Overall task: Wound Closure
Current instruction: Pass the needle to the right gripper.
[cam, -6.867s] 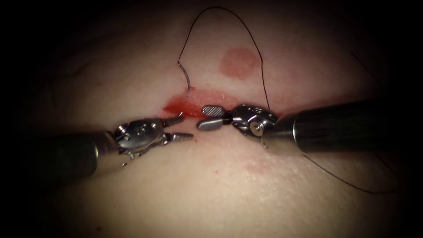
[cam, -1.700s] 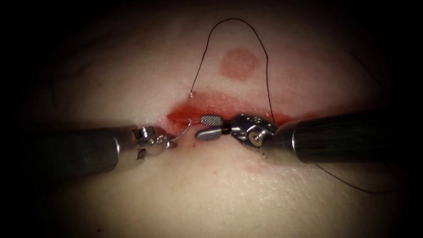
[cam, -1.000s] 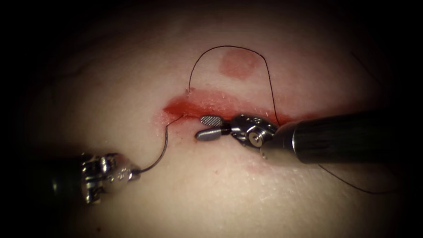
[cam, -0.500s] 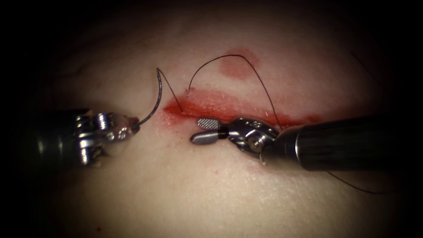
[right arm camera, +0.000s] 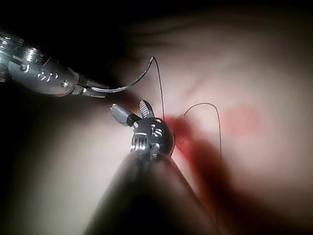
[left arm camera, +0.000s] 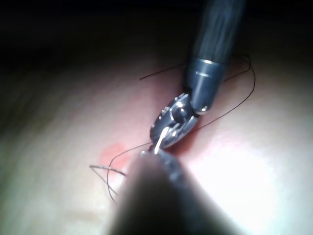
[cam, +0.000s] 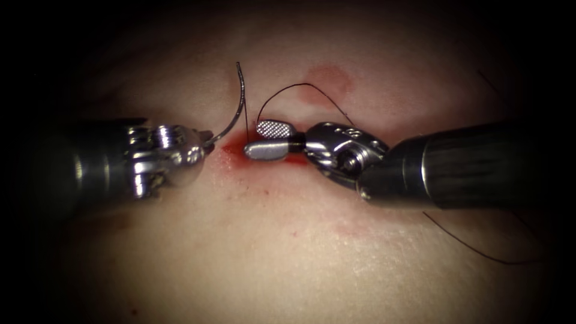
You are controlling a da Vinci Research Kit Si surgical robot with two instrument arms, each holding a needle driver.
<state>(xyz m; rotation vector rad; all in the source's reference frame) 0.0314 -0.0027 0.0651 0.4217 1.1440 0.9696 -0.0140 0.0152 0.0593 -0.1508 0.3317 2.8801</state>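
Pale tissue (cam: 288,252) carries the cut (cam: 240,151), wet with red fluid (cam: 231,150), and the needle (cam: 235,114) now stands clear above the cut's left end, out of the tissue after being drawn through. Its thread (cam: 247,123) drops straight from its upper end into the cut, but the stitch is still slack. The left tool (cam: 207,139) is clamped on the needle's lower end, while the right tool (cam: 264,139), jaws apart and holding nothing, lies over the cut just beside the thread.
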